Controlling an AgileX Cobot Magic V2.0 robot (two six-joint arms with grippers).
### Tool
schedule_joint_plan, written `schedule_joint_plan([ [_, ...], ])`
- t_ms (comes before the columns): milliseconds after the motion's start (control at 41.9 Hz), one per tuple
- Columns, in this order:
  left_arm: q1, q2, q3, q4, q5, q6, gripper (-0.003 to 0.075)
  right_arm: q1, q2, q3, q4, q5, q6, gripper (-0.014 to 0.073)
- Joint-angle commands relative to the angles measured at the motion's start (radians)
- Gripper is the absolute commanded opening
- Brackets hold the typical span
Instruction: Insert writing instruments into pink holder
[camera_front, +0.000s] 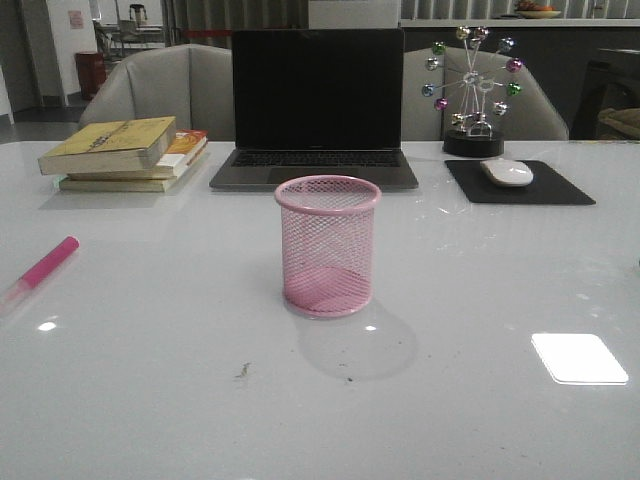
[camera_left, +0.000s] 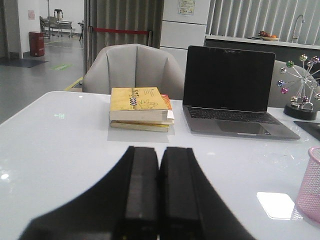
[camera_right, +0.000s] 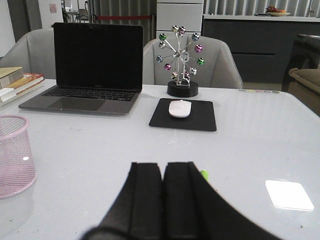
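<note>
The pink wire-mesh holder (camera_front: 328, 246) stands upright and empty in the middle of the white table; it also shows at the edge of the left wrist view (camera_left: 311, 185) and of the right wrist view (camera_right: 14, 152). The magenta pen (camera_front: 44, 265) lies flat near the table's left edge. Of the lime green pen only a small tip (camera_right: 204, 174) peeks out beside the right fingers. My left gripper (camera_left: 159, 150) is shut and empty above bare table. My right gripper (camera_right: 163, 166) is likewise shut with nothing in it. Neither gripper appears in the front view.
An open laptop (camera_front: 316, 110) stands behind the holder, a stack of books (camera_front: 125, 152) at the back left. A white mouse (camera_front: 507, 172) on a black pad (camera_front: 520, 183) and a ball ornament (camera_front: 472, 95) are at the back right. Grey chairs (camera_front: 160, 85) sit beyond.
</note>
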Motion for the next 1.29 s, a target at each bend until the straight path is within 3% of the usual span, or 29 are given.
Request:
schedule_joint_plan([
  [0,0.0,-0.016,0.001,-0.006,-0.091,-0.003,0.0099,-0.006,-0.022,-0.013,0.001,-0.078,0.002,0.0029],
  [693,0.0,-0.016,-0.02,-0.002,-0.136,-0.003,0.0099,-0.006,-0.022,-0.028,0.009,-0.115,0.003,0.0029],
  [860,0.0,-0.014,-0.169,0.012,-0.07,-0.003,0.0099,-0.005,-0.021,-0.184,0.01,-0.032,0.002,0.0029],
  [1051,0.0,0.062,-0.445,0.027,0.061,-0.003,0.0099,-0.005,0.056,-0.428,-0.068,0.127,0.002,0.0029],
  [1266,0.0,0.272,-0.725,0.027,0.337,-0.003,0.0099,-0.005,0.23,-0.645,-0.067,0.304,0.002,0.0029],
])
